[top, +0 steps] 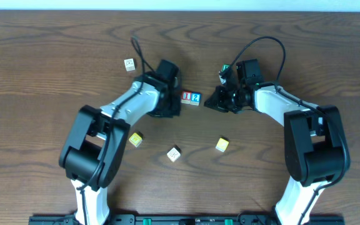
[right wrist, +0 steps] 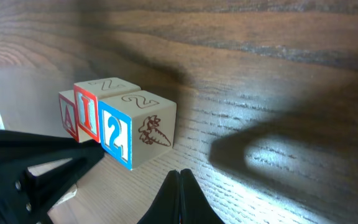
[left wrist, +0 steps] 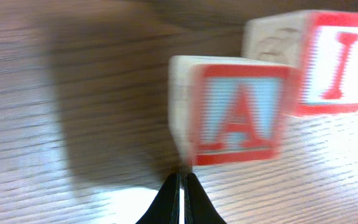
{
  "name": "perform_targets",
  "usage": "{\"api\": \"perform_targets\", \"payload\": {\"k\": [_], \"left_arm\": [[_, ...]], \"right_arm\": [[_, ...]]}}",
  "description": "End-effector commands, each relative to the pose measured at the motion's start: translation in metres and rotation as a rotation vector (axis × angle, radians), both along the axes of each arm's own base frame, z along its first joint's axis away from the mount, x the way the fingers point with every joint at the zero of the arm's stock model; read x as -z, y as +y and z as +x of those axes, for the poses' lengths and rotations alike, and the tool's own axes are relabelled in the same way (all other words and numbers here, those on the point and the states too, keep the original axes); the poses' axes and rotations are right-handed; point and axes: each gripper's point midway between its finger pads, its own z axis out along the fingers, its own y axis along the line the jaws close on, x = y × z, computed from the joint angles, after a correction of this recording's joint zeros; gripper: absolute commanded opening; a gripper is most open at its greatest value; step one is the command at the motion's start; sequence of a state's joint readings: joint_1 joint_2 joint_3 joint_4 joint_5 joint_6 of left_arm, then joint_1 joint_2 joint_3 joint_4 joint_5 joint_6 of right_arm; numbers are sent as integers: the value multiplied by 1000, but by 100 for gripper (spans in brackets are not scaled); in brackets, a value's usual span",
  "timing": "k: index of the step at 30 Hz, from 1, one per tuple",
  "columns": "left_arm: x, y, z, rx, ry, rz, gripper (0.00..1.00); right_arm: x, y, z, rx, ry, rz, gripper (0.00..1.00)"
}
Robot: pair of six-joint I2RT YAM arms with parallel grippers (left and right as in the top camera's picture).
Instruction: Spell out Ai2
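Three letter cubes stand in a row on the wood table. In the right wrist view they read red "A" cube, red "I" cube, blue "2" cube. The overhead view shows the "I" cube and "2" cube; the "A" cube is hidden under my left gripper. In the left wrist view the "A" cube sits just beyond my shut, empty left gripper, with the "I" cube behind it. My right gripper is shut and empty, a little right of the "2" cube.
A pale cube lies at the back left. A yellow cube, a pale cube and another yellow cube lie nearer the front. The left gripper's dark body fills the right wrist view's lower left.
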State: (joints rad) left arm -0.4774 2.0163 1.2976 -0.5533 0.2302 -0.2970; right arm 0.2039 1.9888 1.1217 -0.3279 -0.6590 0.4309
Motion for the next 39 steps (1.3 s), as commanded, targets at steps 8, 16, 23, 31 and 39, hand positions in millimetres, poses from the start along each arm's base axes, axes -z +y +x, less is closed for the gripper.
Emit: {"api": "perform_targets", "payload": {"k": [8, 16, 23, 31, 39], "left_arm": [[7, 1, 5, 35, -71, 62, 6], [3, -5, 17, 33, -118, 37, 6], [2, -6, 19, 32, -128, 33, 6], [2, -4, 23, 24, -148, 50, 6], [1, -5, 25, 24, -158, 42, 6]], "right_arm": [[-3, -1, 0, -23, -8, 10, 2], [-2, -1, -1, -22, -5, 9, 2], [-2, -1, -2, -22, -1, 9, 2], [-2, -1, -2, -22, 1, 9, 2], [-1, -1, -3, -22, 6, 7, 1]]}}
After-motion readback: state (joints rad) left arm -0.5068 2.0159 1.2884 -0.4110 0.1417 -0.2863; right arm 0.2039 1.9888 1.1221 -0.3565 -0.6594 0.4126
